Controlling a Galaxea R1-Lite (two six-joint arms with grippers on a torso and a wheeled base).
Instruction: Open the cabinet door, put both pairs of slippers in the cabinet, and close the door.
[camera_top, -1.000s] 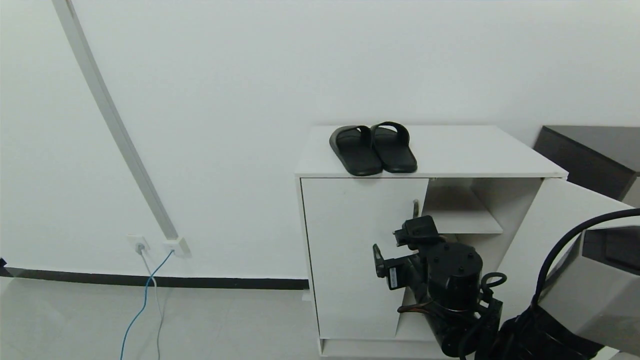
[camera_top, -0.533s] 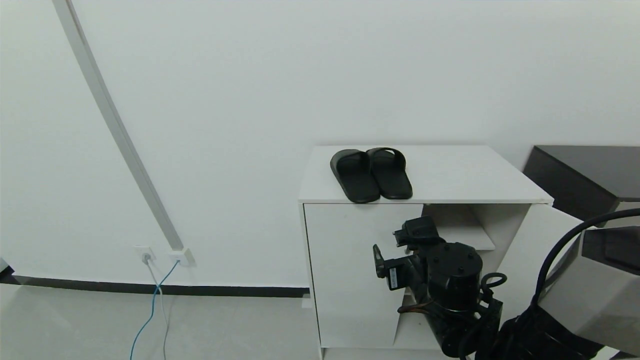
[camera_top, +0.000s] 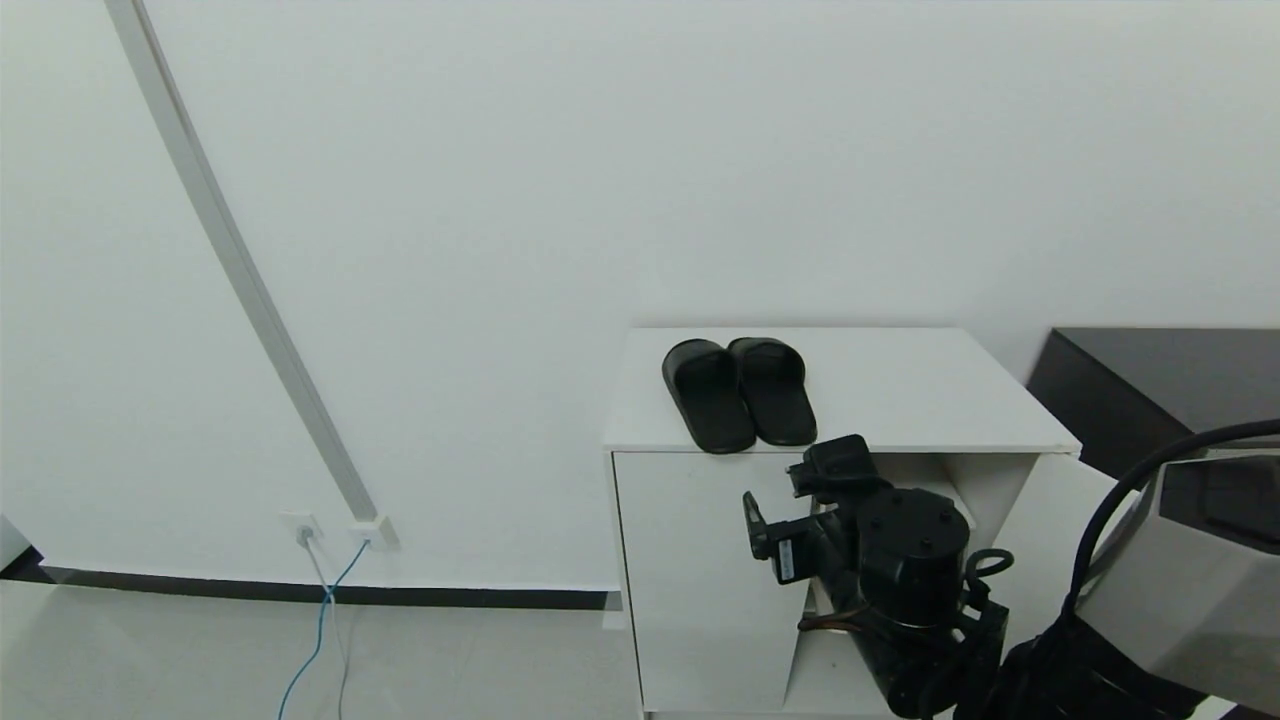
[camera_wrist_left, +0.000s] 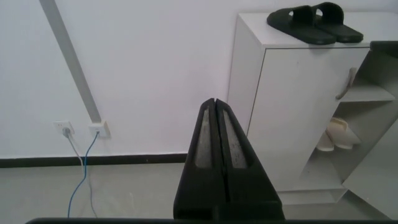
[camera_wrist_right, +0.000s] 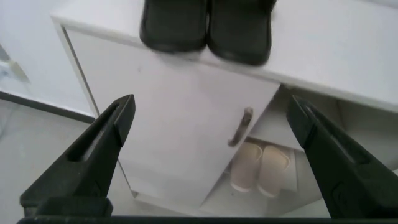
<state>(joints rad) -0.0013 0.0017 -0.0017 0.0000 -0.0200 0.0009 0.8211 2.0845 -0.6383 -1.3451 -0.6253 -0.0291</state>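
Black slippers (camera_top: 738, 393) sit as a pair, touching side by side, on top of the white cabinet (camera_top: 900, 390), above and just beyond the right gripper (camera_wrist_right: 211, 102). That gripper hangs in front of the cabinet's closed left door (camera_top: 690, 580), below the top edge. Its fingers (camera_wrist_right: 93, 158) are spread wide apart with nothing between them. The door's handle (camera_wrist_right: 239, 126) lies straight ahead of it, in line with the gap between the fingers. The right door (camera_top: 1045, 520) stands swung open. Past the handle and lower than the gripper, a pair of beige slippers (camera_wrist_right: 261, 165) rests on a shelf inside the open half, toes pointing inward.

The left gripper (camera_wrist_left: 215, 106) is well away from the cabinet, which stands ahead of it and off to one side. Its two fingers are pressed flat together and grip nothing. Beyond it, low on the wall, are two sockets (camera_top: 300, 526) with a blue cable (camera_top: 318, 630) trailing down to the floor.
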